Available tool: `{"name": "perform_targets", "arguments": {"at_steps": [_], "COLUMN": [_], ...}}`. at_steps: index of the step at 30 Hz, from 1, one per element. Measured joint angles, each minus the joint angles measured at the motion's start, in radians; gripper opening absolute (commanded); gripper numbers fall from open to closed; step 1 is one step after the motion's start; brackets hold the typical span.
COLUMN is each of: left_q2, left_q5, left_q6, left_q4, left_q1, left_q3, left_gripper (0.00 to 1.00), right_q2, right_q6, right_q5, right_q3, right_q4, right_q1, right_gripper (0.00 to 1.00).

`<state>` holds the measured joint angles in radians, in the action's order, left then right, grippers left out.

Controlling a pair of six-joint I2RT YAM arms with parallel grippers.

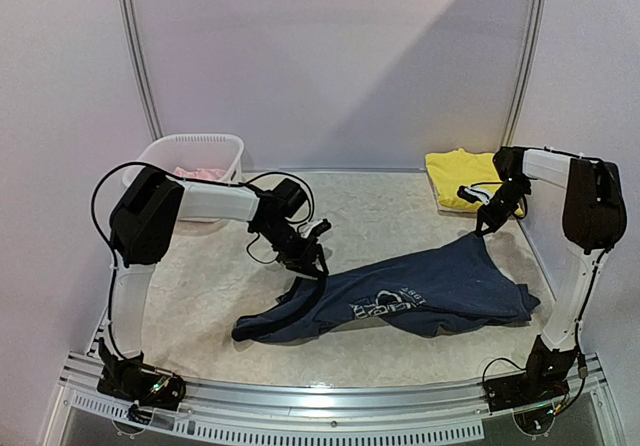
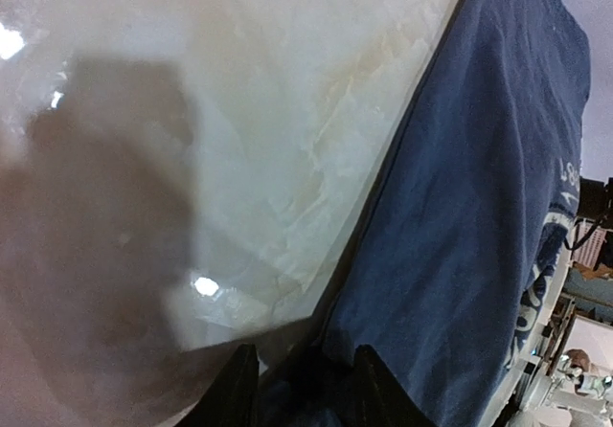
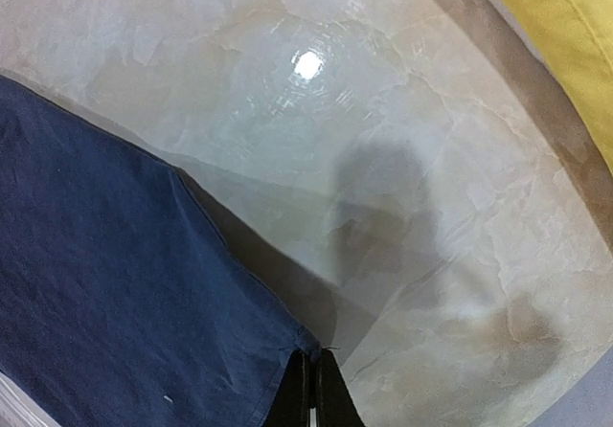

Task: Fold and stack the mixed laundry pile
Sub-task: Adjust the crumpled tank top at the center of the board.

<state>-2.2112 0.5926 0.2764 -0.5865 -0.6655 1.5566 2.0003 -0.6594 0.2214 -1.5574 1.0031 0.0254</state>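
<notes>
We are holding the navy tank top (image 1: 420, 291) across the table's (image 1: 400, 206) near middle, right gripper (image 3: 308, 365) pinching its corner tight, left gripper (image 2: 306, 370) still closing at the cloth's edge; best pulling taut evenly

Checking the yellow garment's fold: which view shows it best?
Top external: the whole yellow garment lies at the table's far right. The right wrist view catches only an edge of it; the left wrist view shows none.
</notes>
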Motion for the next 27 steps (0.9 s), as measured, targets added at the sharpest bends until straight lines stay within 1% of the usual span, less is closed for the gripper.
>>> {"name": "perform_targets", "arguments": {"at_steps": [2,5,6,10,13,17,20,21,22,23,24,25,27], "left_q2": [-0.009,-0.016,-0.017,-0.011,0.026,0.134,0.237,0.264,0.28,0.288,0.287,0.28,0.262], "left_q5": [0.004,0.0,-0.004,-0.054,-0.095,-0.158,-0.192,-0.199,-0.201,-0.203,-0.206,-0.21,-0.221], "left_q6": [0.003,0.003,0.002,0.017,0.032,0.039,0.039,0.039,0.038,0.036,0.033,0.035,0.034], "left_q4": [-0.003,-0.007,-0.006,0.023,0.062,0.097,0.122,0.127,0.127,0.126,0.126,0.124,0.117], "left_q1": [-0.004,-0.005,-0.005,-0.005,-0.005,-0.005,-0.005,-0.004,-0.004,-0.004,-0.004,-0.004,-0.004], "left_q3": [0.01,0.024,0.028,0.028,0.007,0.004,0.011,0.02,0.034,0.055,0.075,0.087,0.092], "left_gripper": [0.23,0.05,0.01,0.0,0.0,0.0,0.0,0.04,0.16,0.24,0.3,0.35,0.39], "right_q2": [0.0,0.0,0.0,0.0,-0.003,-0.045,-0.11,-0.127,-0.15,-0.175,-0.193,-0.215,-0.249], "right_q6": [0.0,0.001,0.002,0.007,0.012,0.031,0.048,0.052,0.055,0.059,0.061,0.068,0.079], "right_q5": [0.001,0.003,0.004,0.017,0.021,0.035,0.058,0.063,0.068,0.072,0.075,0.079,0.089], "right_q3": [0.008,0.013,0.014,0.014,0.014,0.012,-0.013,-0.022,-0.032,-0.041,-0.045,-0.048,-0.049], "right_q4": [0.0,-0.002,-0.002,-0.005,-0.013,-0.021,-0.024,-0.025,-0.031,-0.036,-0.04,-0.045,-0.054], "right_q1": [0.0,0.0,0.0,0.0,0.001,0.014,0.038,0.04,0.053,0.06,0.065,0.071,0.081], "right_gripper": [0.0,0.0,0.0,0.0,0.0,0.0,0.0,0.0,0.0,0.0,0.0,0.0,0.0]}}
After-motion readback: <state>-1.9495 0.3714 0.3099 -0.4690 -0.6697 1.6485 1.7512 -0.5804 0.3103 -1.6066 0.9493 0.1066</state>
